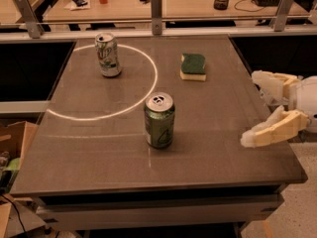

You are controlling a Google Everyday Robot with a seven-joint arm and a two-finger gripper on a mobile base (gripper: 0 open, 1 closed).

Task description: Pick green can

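The green can (159, 121) stands upright near the middle of the dark table (89, 157), silver top and pull tab showing, with a paler green mark on its side. My gripper (250, 108) is at the table's right edge, to the right of the can and well apart from it. Its two pale fingers (272, 131) are spread open and hold nothing.
A white-silver can with green lettering (108, 54) stands at the back left, inside a white circle line (148, 90). A green and yellow sponge (193, 66) lies at the back right. A metal rail (156, 6) and a cluttered desk are behind the table. Cardboard boxes (12, 148) stand at the left.
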